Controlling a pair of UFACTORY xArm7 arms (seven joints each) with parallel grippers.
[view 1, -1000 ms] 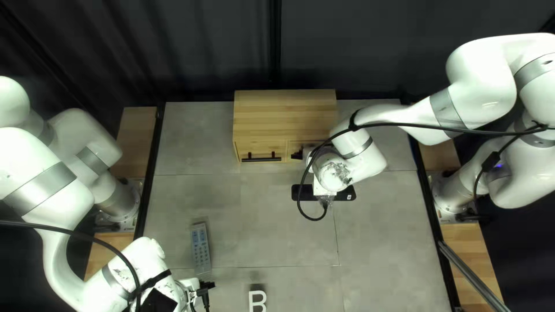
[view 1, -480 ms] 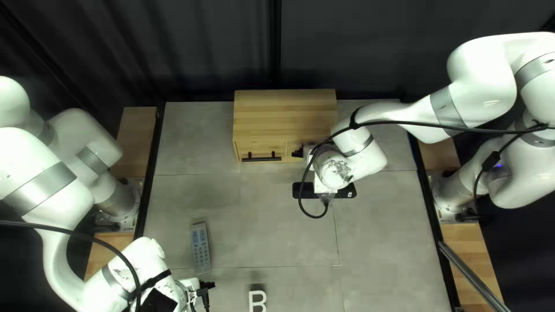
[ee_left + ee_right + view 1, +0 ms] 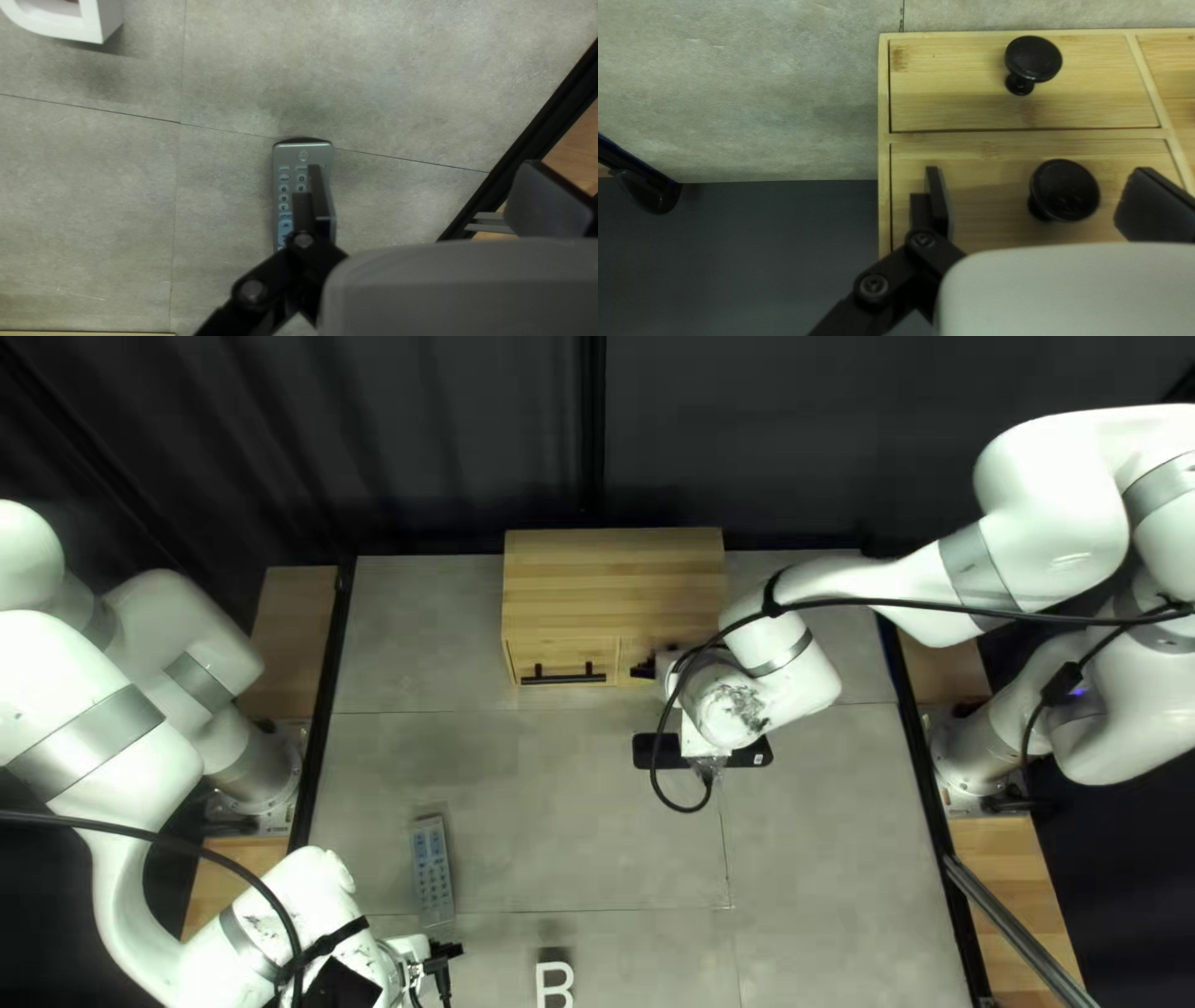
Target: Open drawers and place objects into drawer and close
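My right gripper (image 3: 642, 668) is at the front of the wooden cabinet (image 3: 613, 585), partly hidden by its arm. In the right wrist view the gripper (image 3: 1046, 202) stands open, its fingers apart on either side of a round black knob (image 3: 1064, 190) on the lower drawer (image 3: 983, 214); neither touches it. This drawer and the upper one (image 3: 952, 87) are shut. My left gripper (image 3: 445, 951) is low over the table beside a grey remote (image 3: 432, 871). Its wrist view shows the gripper (image 3: 436, 199) open, one finger above the remote (image 3: 303, 155), nothing held.
A white letter B (image 3: 554, 983) is near the table's near edge; part of this letter (image 3: 87, 18) shows in the left wrist view. Another cabinet drawer has a black bar handle (image 3: 563, 675). Black rails edge the table, and a loose cable (image 3: 679, 804) hangs at my right arm.
My right arm has shifted slightly to the right in the top left view, its gripper still close to the cabinet front. My left arm, the remote and the letter have stayed put.
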